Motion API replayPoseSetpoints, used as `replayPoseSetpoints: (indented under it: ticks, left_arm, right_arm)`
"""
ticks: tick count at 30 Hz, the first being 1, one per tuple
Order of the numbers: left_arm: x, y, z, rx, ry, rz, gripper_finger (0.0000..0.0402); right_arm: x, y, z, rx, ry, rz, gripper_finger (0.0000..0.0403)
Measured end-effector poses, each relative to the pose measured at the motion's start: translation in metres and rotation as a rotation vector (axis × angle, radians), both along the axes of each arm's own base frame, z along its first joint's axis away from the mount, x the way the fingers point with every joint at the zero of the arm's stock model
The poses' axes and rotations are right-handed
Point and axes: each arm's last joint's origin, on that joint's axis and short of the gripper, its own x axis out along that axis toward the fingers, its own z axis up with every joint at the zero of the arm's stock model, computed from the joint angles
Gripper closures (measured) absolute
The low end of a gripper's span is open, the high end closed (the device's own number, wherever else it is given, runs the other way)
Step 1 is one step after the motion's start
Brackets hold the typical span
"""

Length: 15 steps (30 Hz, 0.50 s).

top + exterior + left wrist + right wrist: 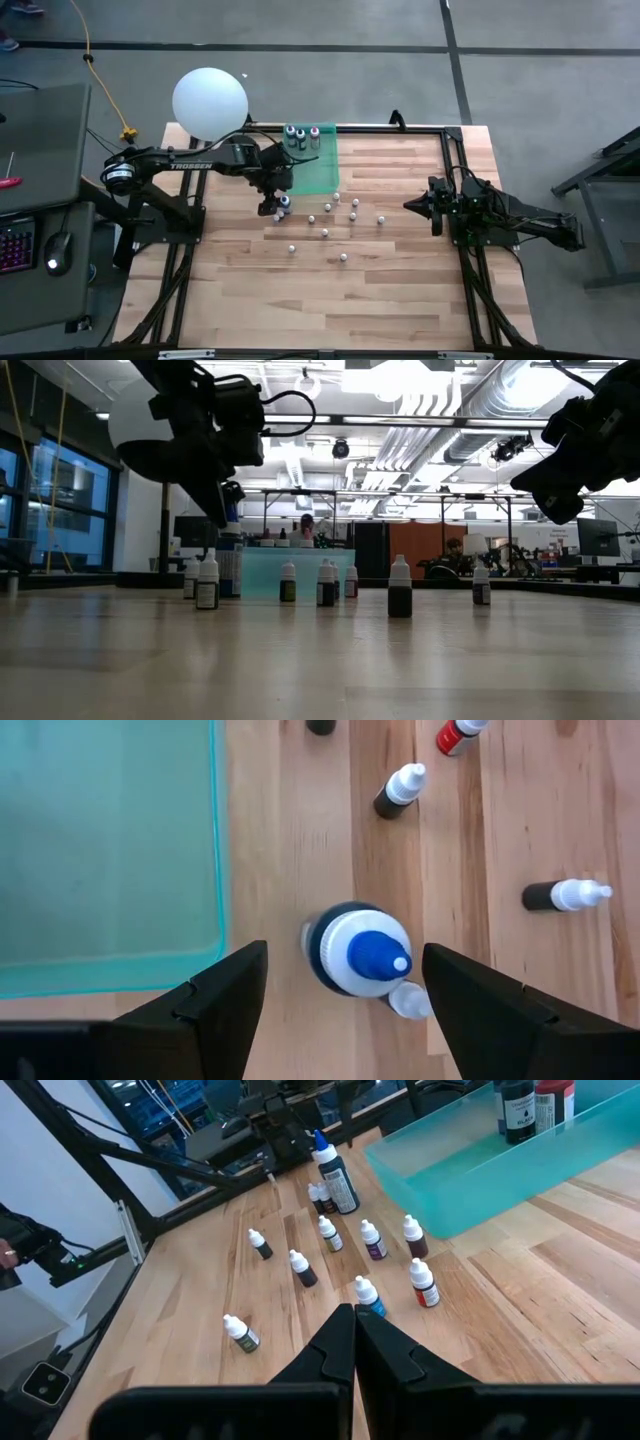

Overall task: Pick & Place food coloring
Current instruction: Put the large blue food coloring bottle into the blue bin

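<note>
With its jaws spread wide above the blue-capped bottle [358, 949] standing on the desk [400, 290] just beside the green tray [110, 850], the left gripper [340, 995] risks toppling the tiny bottle [410, 1001] touching it, while the right gripper [354, 1342] waits clenched at the right.

Wooden table [400, 290] bears green tray [318, 172]; small bottles [327, 233] scattered beside.

Your left gripper [345, 1005] hovers with jaws spread wide over a blue-tipped bottle [355, 948] standing on the worktop [290, 850], just beside the green tray's [110, 850] edge.
</note>
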Motion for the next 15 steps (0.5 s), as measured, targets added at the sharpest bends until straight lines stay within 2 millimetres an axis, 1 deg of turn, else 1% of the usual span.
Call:
replayPoseSetpoints:
  ticks: [6,11,15]
  left_arm:
    - [0.001,-0.003,0.000,-0.012,-0.001,-0.001,0.0137]
    - [0.004,-0.009,0.001,0.031,-0.002,-0.018,0.0137]
    - [0.006,-0.010,0.001,0.057,-0.011,-0.013,0.0138]
  right_arm:
    - [0.000,0.000,0.000,0.000,0.000,0.000,0.0402]
    - [0.000,0.000,0.000,-0.001,0.000,0.000,0.0402]
    - [0.000,0.000,0.000,-0.001,0.000,0.000,0.0402]
